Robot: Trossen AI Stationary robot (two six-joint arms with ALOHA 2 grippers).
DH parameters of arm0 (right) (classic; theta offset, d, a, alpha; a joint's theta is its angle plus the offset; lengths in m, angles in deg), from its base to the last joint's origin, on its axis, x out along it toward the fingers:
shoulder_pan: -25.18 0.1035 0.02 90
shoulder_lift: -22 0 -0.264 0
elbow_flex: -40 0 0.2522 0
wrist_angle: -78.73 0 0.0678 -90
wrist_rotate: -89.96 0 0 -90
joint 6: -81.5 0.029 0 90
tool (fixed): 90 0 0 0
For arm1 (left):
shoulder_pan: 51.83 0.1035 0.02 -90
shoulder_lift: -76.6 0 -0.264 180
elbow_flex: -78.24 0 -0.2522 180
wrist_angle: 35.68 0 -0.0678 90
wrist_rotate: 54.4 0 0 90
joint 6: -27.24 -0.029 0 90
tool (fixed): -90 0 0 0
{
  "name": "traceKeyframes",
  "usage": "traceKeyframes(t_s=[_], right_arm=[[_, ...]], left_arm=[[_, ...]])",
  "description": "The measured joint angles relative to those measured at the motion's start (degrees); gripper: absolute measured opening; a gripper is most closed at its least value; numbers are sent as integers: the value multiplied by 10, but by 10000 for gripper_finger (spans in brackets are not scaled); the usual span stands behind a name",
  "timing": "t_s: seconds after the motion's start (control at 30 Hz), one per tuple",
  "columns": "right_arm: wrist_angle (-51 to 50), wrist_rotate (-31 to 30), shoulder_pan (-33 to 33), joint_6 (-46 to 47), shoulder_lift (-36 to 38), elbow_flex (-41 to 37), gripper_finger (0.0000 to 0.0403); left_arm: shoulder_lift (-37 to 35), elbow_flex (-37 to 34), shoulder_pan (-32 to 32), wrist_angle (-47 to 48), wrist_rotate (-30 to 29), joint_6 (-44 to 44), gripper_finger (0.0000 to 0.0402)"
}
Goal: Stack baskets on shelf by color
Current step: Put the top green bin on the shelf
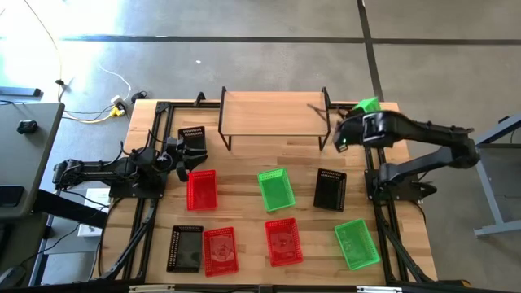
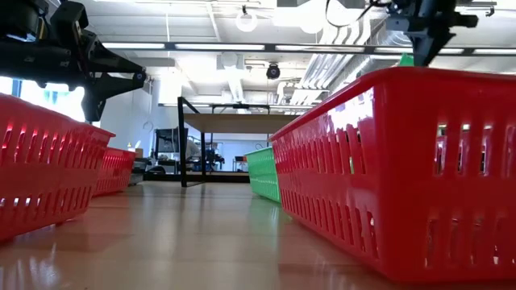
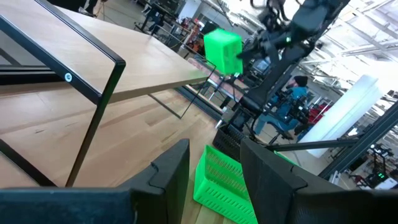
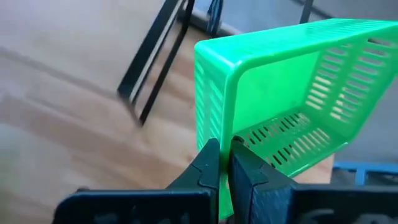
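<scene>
A green basket is pinched by its rim between the closed fingers of the right gripper and is held in the air at the upper right of the high view, just beside the right end of the shelf, whose plank top is bare. The left gripper is seen at centre left of that view, its fingers parted and nothing between them, above a red basket. For the step to be done well, the held basket should be levelled, carried over the plank, and lowered flat near one end, so that room is left for the other two colours. The thin rim grip should be watched for slipping or swinging.
</scene>
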Motion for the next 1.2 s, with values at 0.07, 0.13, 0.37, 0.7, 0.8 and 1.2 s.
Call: traceKeyframes(t_s=[0.07, 0.13, 0.37, 0.7, 0.8, 1.2], right_arm=[[0, -10, -17, -33, 0, 22, 0], [3, -23, -32, -69, 0, 44, 0], [49, -51, -71, -197, -4, 112, 0], [64, -48, -93, -376, -82, 232, 0], [64, -34, -93, -429, -117, 271, 0], [22, 29, -92, -529, -237, 363, 0]], left_arm=[[0, 0, 0, 0, 0, 0, 133], [0, 0, 0, 0, 0, 0, 133], [0, 0, 0, 0, 0, 0, 133], [0, 0, 0, 0, 0, 0, 133], [0, 0, 0, 0, 0, 0, 133], [0, 0, 0, 27, 4, 2, 133]])
